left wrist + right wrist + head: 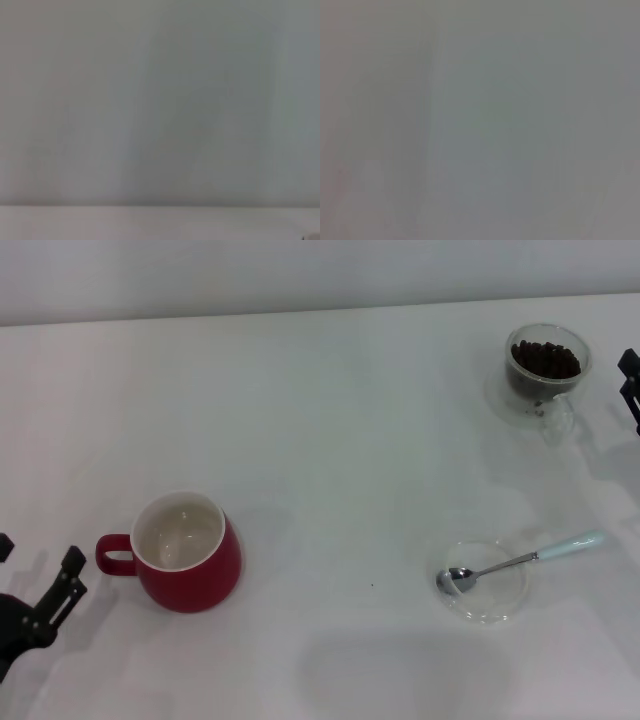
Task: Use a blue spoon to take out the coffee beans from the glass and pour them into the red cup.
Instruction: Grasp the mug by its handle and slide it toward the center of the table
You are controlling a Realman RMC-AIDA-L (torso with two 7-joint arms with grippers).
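Grippers sit at the edges of the head view with nothing between their fingers: the left gripper at about 8 o'clock, fingers spread, just beside the handle of the red cup, and the right gripper at about 2 o'clock, near the glass, its jaws too cut off to tell. Coffee beans fill that glass, while the blue spoon lies at about 4 o'clock, bowl in a shallow clear dish, handle pointing toward 2 o'clock, all on the white table.
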